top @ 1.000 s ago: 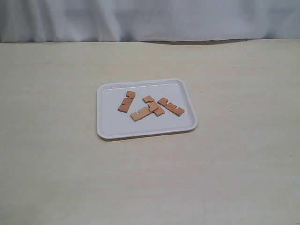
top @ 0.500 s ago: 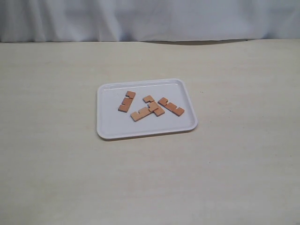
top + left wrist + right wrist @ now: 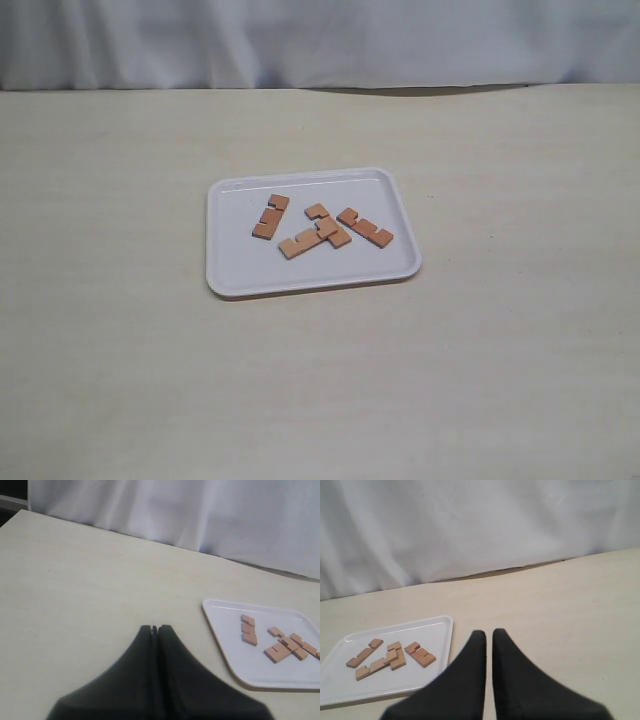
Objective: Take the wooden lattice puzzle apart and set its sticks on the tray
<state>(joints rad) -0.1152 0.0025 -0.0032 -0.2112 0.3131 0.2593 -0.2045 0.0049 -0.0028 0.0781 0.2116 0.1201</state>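
Observation:
The white tray (image 3: 236, 268) lies mid-table with the sticks loose on it. One stick (image 3: 270, 216) lies alone at the left and another (image 3: 365, 228) at the right. Between them two sticks (image 3: 318, 232) lie overlapping; I cannot tell whether they are still locked. No hash-shaped lattice puzzle shows. Neither arm appears in the exterior view. My left gripper (image 3: 155, 628) is shut and empty over bare table, well short of the tray (image 3: 225, 645). My right gripper (image 3: 488, 632) is shut with a hairline gap, empty, beside the tray (image 3: 432, 630).
The table is pale beige wood grain. A white cloth backdrop (image 3: 320, 40) hangs along its far edge.

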